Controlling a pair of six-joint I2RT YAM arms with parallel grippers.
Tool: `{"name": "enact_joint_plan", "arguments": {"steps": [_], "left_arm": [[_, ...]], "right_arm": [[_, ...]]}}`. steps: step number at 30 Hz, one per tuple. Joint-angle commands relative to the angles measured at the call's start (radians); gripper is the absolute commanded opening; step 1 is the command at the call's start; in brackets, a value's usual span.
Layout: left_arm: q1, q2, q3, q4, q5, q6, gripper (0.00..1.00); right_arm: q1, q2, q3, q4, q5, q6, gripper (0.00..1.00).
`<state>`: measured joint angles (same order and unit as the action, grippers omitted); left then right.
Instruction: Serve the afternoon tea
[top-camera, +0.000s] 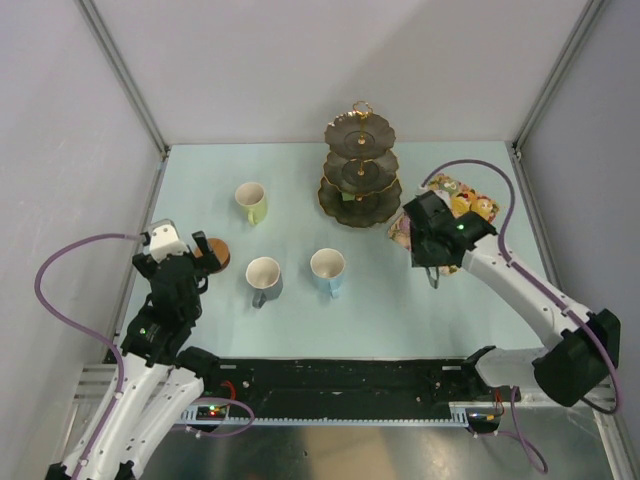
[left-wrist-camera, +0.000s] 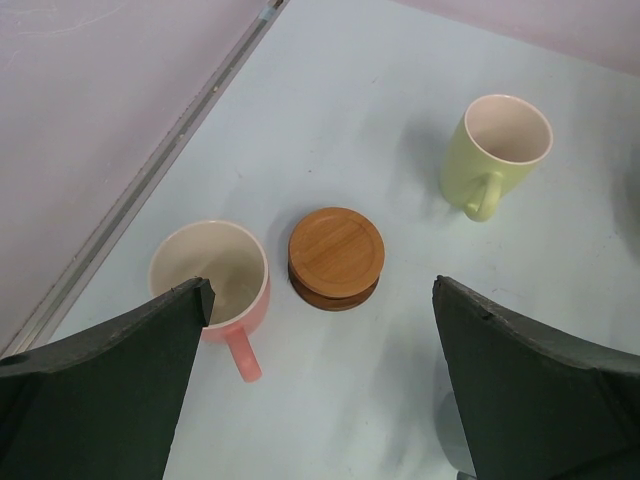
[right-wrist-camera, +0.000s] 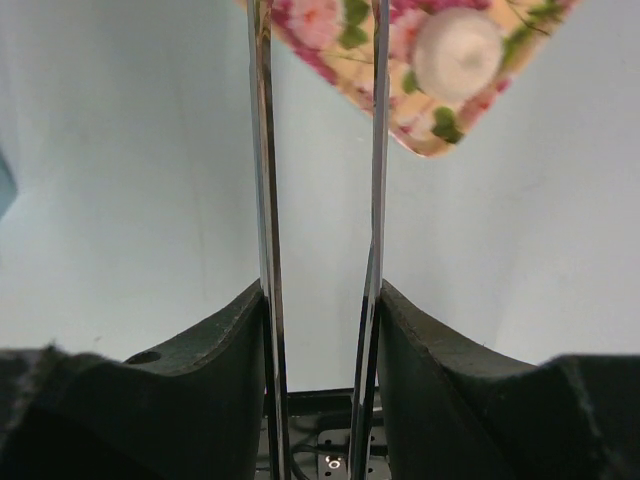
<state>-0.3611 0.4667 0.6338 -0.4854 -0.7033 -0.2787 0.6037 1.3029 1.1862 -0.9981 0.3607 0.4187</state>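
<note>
The left hand (left-wrist-camera: 322, 292) hangs wide open and empty over the near left of the desk (top-camera: 380, 300). Below it are a pink mug (left-wrist-camera: 210, 265) and a stack of brown coasters (left-wrist-camera: 336, 255), with a yellow-green mug (left-wrist-camera: 497, 150) farther off. The right hand (right-wrist-camera: 320, 300) grips thin metal tongs (right-wrist-camera: 265, 150), their blades apart and reaching over the floral tray (right-wrist-camera: 415, 120), where a white cake (right-wrist-camera: 458, 55) sits. The tiered stand (top-camera: 360, 170) stands far centre, left of the tray. The grey mug (top-camera: 264, 278) and blue mug (top-camera: 328, 270) stand nearer.
</note>
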Motion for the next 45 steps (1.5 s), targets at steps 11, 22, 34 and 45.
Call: {"name": "enact_joint_plan", "arguments": {"steps": [11,22,34,45], "left_arm": [[-0.012,0.006,-0.008,0.040,-0.003,0.019,1.00],[-0.012,0.000,-0.009,0.041,0.003,0.021,1.00],[-0.015,-0.005,-0.010,0.043,0.003,0.022,1.00],[-0.015,-0.004,-0.011,0.045,0.002,0.024,1.00]], "right_arm": [[-0.302,-0.083,-0.076,0.256,-0.195,-0.120,0.49],[-0.369,0.025,-0.076,0.346,-0.220,-0.186,0.52],[-0.377,0.138,-0.076,0.371,-0.191,-0.210,0.55],[-0.378,0.189,-0.085,0.341,-0.194,-0.202,0.50]]}}
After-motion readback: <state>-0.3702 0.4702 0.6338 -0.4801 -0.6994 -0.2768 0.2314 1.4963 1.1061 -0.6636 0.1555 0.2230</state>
